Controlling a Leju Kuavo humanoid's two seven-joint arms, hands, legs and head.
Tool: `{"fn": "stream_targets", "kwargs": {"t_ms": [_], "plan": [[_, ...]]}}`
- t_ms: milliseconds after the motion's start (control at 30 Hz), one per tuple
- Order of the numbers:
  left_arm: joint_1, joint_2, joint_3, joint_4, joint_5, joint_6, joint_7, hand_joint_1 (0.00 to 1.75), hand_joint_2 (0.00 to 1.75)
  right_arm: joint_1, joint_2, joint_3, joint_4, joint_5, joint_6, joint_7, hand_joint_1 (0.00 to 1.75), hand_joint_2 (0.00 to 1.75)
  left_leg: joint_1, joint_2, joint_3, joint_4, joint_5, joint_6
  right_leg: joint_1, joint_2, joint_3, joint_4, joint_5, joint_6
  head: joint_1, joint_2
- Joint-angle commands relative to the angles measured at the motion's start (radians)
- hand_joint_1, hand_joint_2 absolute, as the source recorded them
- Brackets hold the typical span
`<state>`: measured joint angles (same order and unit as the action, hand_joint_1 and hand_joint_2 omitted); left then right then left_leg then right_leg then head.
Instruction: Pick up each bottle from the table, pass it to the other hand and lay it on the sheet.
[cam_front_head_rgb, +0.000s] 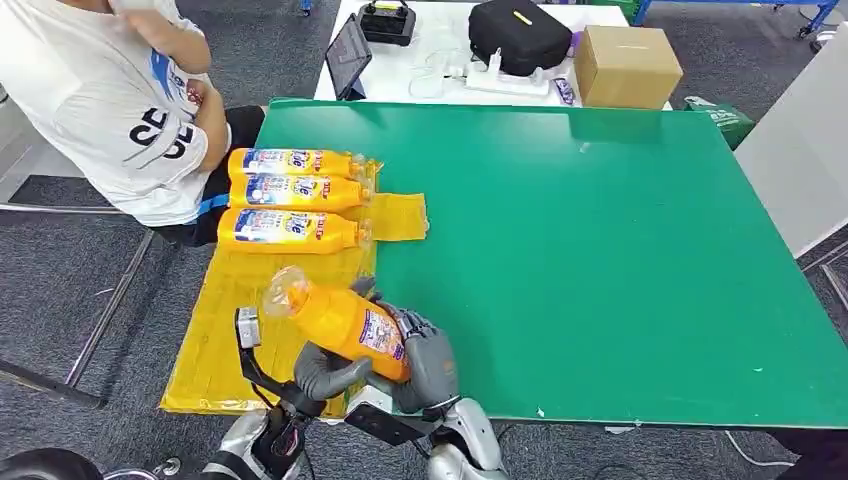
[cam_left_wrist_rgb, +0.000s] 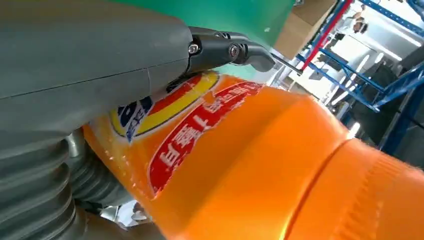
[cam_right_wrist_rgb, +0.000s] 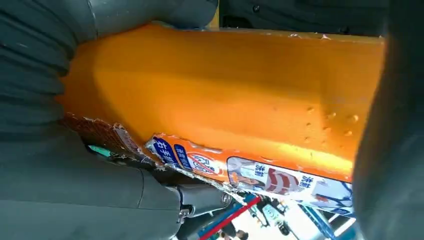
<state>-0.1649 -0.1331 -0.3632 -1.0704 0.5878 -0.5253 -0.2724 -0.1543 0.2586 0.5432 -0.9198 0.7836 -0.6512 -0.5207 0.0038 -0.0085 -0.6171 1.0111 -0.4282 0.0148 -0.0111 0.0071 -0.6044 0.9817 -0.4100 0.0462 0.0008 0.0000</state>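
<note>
gripping the bottle (cam_front_head_rgb: 340, 322) from both sides, your left hand (cam_front_head_rgb: 325, 372) and right hand (cam_front_head_rgb: 428, 362) have fingers curled against its body: judged mid-handover. it hangs tilted over the near edge of the sheet (cam_front_head_rgb: 215, 345), cap toward the three bottles (cam_front_head_rgb: 290, 195) laid there.

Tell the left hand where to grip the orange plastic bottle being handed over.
Grip the orange plastic bottle around its lower labelled body, from the robot's left beside the right hand. It tilts cap-up toward the yellow sheet, and the left hand already sits under the bottle's middle.
</note>
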Motion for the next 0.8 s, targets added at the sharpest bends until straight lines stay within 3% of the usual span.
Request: {"fn": "stream_targets", "kwargs": {"t_ms": [33, 333, 367, 400, 567, 800], "plan": [[0.007, -0.011, -0.002, -0.077, -0.008, 0.095, -0.010, 0.00, 1.75, -0.040, 0.018, 0.059, 0.217, -0.038, 0.058, 0.013, 1.75, 1.75, 0.001, 0.000, 0.005, 0.000, -0.002, 0.000, 0.001, -0.001, 0.005, -0.001, -0.001, -0.001, 0.000, 0.000], [0.015, -0.026, 0.009, -0.151, -0.167, 0.231, -0.059, 0.00, 1.75, -0.037, 0.026, 0.057, 0.197, -0.053, 0.078, 0.036, 1.75, 1.75, 0.001, -0.001, 0.003, 0.000, -0.001, -0.001, 0.001, -0.002, 0.003, 0.000, -0.001, -0.001, 0.000, 0.000], [0.018, -0.029, 0.009, -0.156, -0.172, 0.227, -0.055, 0.44, 1.75, -0.038, 0.029, 0.054, 0.191, -0.059, 0.078, 0.037, 1.75, 1.75, 0.001, -0.001, 0.002, 0.000, -0.001, -0.001, 0.001, -0.002, 0.002, -0.001, -0.001, -0.001, 0.000, 0.000], [0.020, -0.024, 0.000, -0.160, -0.187, 0.222, -0.058, 1.75, 1.75, -0.041, 0.031, 0.052, 0.184, -0.063, 0.082, 0.038, 1.75, 1.75, 0.001, 0.000, 0.002, 0.000, -0.001, 0.000, 0.001, -0.001, 0.002, 0.000, -0.001, -0.001, -0.001, 0.000], [0.000, 0.007, -0.047, -0.107, -0.203, 0.105, -0.051, 1.75, 1.75, -0.075, 0.040, 0.063, 0.168, -0.064, 0.099, 0.043, 1.75, 1.75, 0.000, 0.000, 0.002, 0.000, -0.001, -0.001, 0.001, -0.001, 0.002, 0.000, -0.001, -0.001, 0.000, 0.000], [-0.018, 0.030, -0.095, -0.053, -0.207, 0.051, -0.058, 1.75, 1.75, -0.111, 0.045, 0.043, 0.154, -0.078, 0.071, 0.047, 1.75, 1.75, 0.001, 0.000, 0.004, 0.000, -0.002, -0.001, 0.001, -0.001, 0.004, 0.000, -0.002, -0.002, 0.000, 0.000]]}}
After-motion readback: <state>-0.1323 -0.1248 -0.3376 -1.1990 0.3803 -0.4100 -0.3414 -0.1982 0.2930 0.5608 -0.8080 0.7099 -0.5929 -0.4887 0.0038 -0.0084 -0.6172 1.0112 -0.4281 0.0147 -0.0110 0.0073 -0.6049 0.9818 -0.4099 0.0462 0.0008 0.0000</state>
